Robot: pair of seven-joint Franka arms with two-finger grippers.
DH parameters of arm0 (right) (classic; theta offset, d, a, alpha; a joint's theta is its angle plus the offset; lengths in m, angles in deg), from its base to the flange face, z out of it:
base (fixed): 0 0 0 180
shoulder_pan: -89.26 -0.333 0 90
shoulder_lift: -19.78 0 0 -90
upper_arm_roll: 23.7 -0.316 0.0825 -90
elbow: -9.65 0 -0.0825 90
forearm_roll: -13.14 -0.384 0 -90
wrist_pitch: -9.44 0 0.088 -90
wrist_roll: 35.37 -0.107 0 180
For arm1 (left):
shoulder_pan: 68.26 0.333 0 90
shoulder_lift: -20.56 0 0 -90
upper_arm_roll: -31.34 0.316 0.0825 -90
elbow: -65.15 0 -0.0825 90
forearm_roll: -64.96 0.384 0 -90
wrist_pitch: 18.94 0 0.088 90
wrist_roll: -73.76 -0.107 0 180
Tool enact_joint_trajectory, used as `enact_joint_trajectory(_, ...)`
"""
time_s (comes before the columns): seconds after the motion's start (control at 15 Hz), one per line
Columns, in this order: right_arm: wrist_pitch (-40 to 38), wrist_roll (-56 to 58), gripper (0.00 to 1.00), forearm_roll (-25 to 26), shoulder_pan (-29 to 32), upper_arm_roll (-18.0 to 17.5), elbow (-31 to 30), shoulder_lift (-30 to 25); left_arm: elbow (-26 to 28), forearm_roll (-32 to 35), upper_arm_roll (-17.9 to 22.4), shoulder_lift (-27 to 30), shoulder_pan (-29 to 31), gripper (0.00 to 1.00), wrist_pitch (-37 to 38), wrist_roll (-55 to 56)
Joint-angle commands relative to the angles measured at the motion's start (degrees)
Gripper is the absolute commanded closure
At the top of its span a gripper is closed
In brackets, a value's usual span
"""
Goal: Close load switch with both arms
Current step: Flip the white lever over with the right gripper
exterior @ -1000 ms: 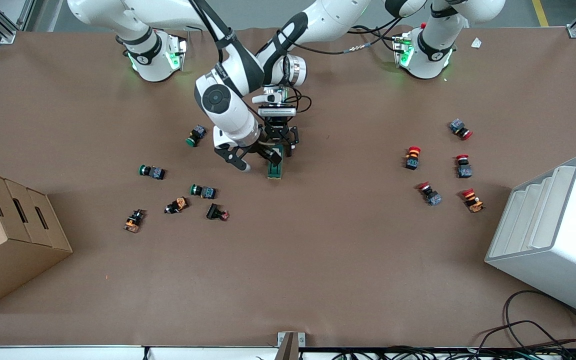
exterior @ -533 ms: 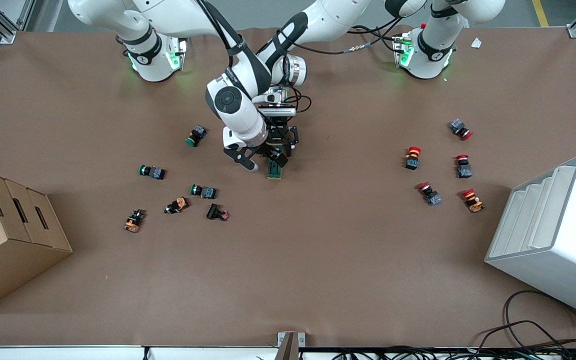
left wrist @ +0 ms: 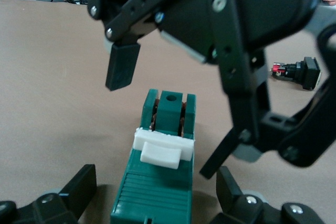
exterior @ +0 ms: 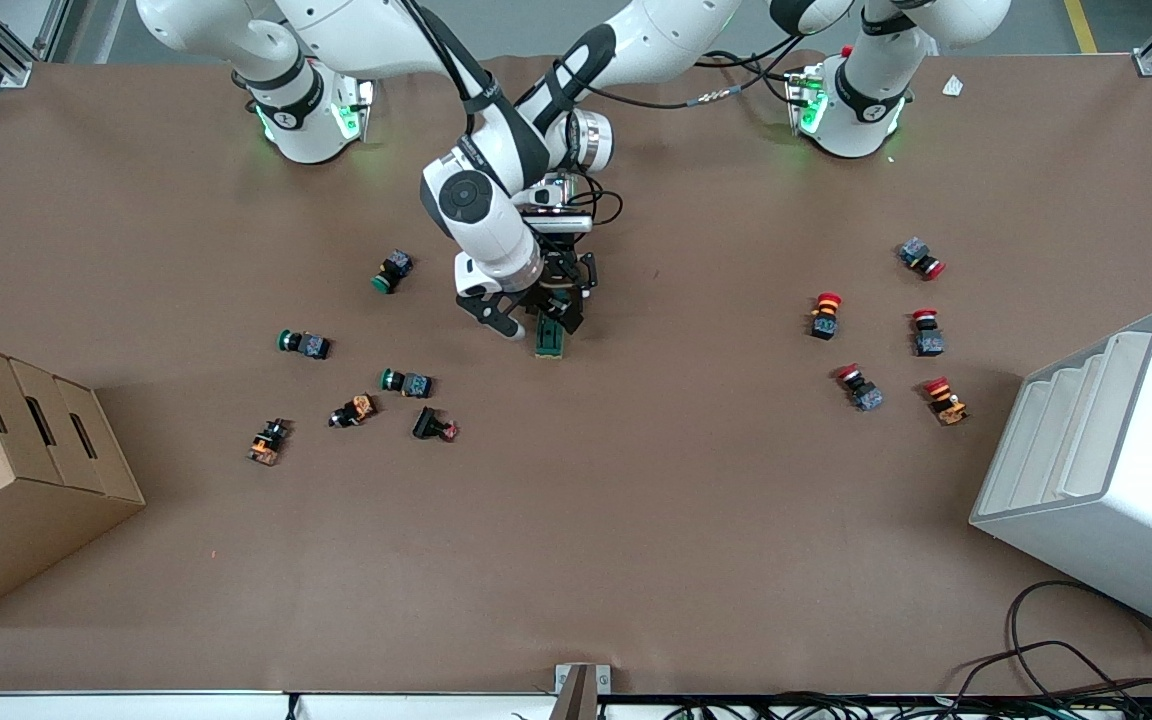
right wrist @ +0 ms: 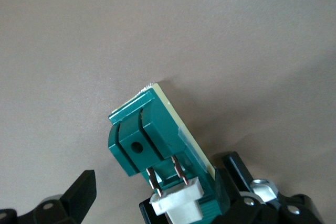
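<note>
While the left gripper (exterior: 564, 292) straddles the switch (exterior: 549, 338) with fingers spread, the right gripper (exterior: 528, 318), also spread, hovers right over it; small, light, rigid plastic, best pinched across its flanks.

High front overview; both wrist views close on load switch (left wrist: 157, 171).

Both grippers crowd the load switch (exterior: 550, 338) near the table's (exterior: 636, 520) middle: left gripper (exterior: 564, 290) open astride it, right gripper (exterior: 528, 318) open over it. Bare table borders the switch toward the front edge.
</note>
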Motion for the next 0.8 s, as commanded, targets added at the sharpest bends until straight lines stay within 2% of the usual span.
enact_joint_trajectory(0.0,0.52,-0.30,0.00,-1.58,-0.94,0.42,1.16,0.64,-1.30,-0.24,-0.02,-1.03,-0.37,0.00,-0.78,1.15)
enact_joint_trajectory(0.53,-0.36,-0.48,0.00,-4.57,-0.24,0.42,4.58,1.60,-1.12,-0.07,0.07,-1.55,-0.63,0.00,-0.69,0.62)
enact_joint_trajectory(0.73,-3.77,-0.22,0.00,-4.57,1.25,0.50,6.25,1.51,-1.03,-0.07,0.07,-1.73,-0.63,0.00,-0.69,0.44)
